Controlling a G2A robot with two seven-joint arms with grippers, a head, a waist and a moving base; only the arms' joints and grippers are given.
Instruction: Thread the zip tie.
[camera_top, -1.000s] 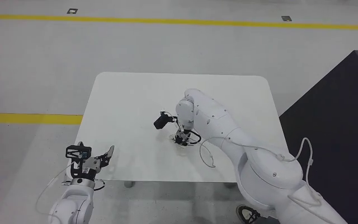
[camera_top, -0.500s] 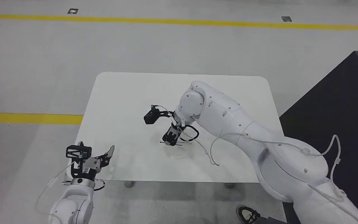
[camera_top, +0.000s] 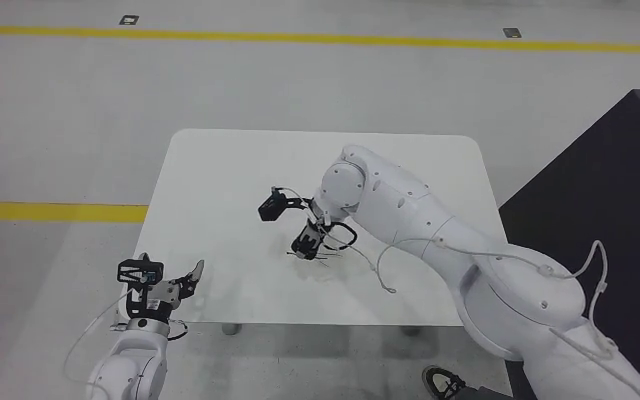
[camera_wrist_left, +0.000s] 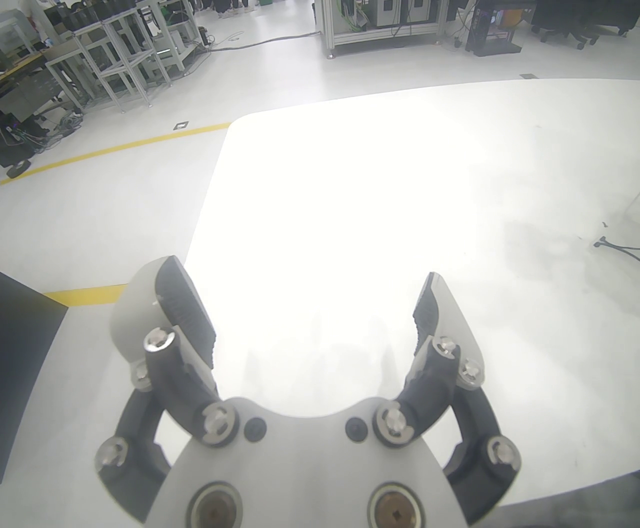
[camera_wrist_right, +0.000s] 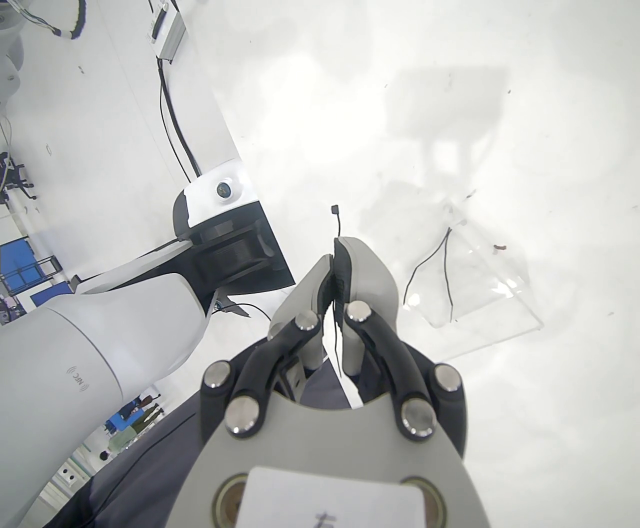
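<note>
From the right wrist camera I lose the middle of the zip tie between the pressed-together pads of the right gripper; just its head and tail poke out. From the top camera the tie shows only as thin dark bits sticking out from the right gripper's fingers. In the left wrist view a black strand runs off the frame's edge, and I cannot tell what it is.

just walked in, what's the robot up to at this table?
The right gripper is shut on a thin black zip tie, whose small head end pokes out past the fingertips, over the middle of the white table. Nearby on the table lies a clear plastic bag with more black strands, likely ties, on or in it. The left gripper is open and holds nothing, at the table's near corner. The tie is not threaded yet.
</note>
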